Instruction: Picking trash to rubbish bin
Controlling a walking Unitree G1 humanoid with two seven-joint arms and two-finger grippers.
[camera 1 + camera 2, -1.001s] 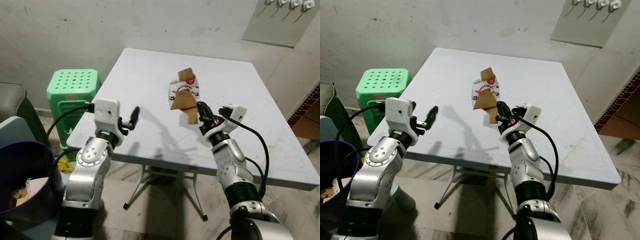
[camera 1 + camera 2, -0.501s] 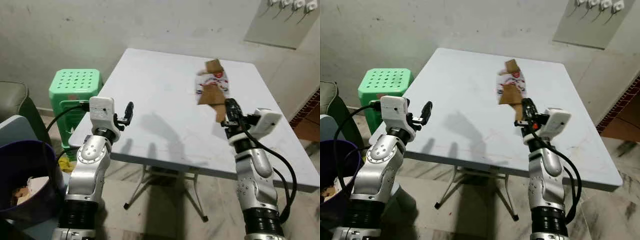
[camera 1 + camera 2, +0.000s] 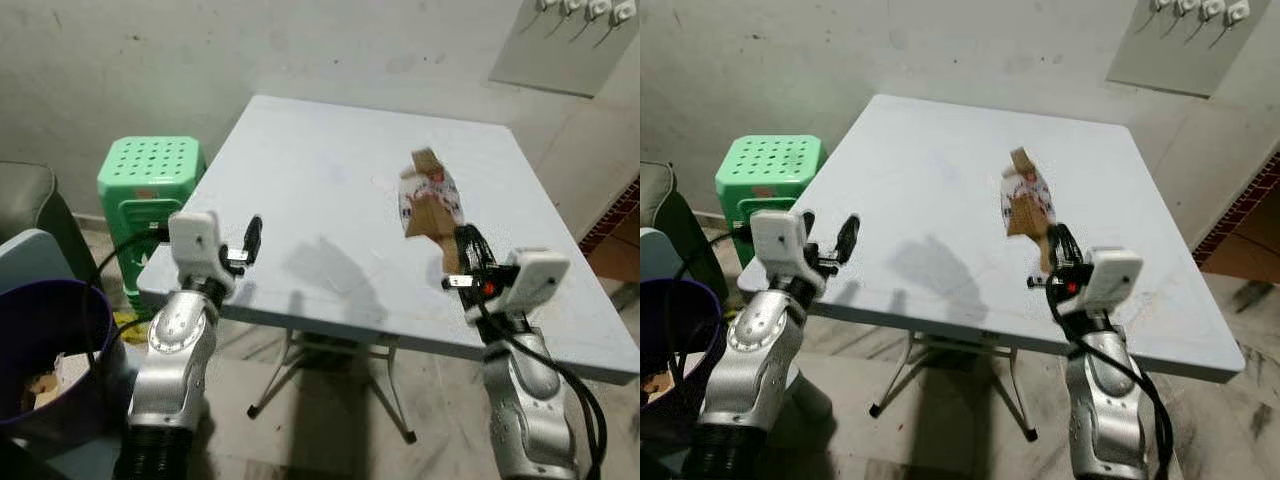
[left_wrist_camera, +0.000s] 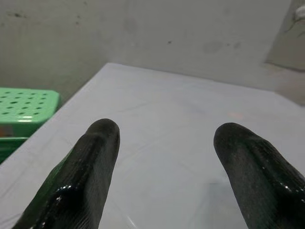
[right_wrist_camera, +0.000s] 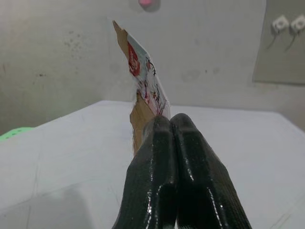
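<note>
A flattened brown and white carton with red print (image 3: 430,195) hangs in the air above the grey-white table (image 3: 320,190). My right gripper (image 3: 464,246) is shut on its lower edge and holds it upright near the table's front right part. In the right wrist view the carton (image 5: 143,78) rises from the closed fingertips (image 5: 169,129). My left gripper (image 3: 252,237) stands open at the table's front left corner with nothing between its fingers (image 4: 90,162). A dark purple bin (image 3: 45,360) with scraps inside stands on a light blue chair at the lower left.
A green plastic stool (image 3: 148,185) stands left of the table against the wall. A dark seat edge (image 3: 25,200) shows at the far left. A panel with white plugs (image 3: 565,40) hangs on the wall at the upper right. The floor is marbled tile.
My right gripper has carried the carton toward the front right edge. The left arm has stayed at the table's corner. The camera has barely shifted.
</note>
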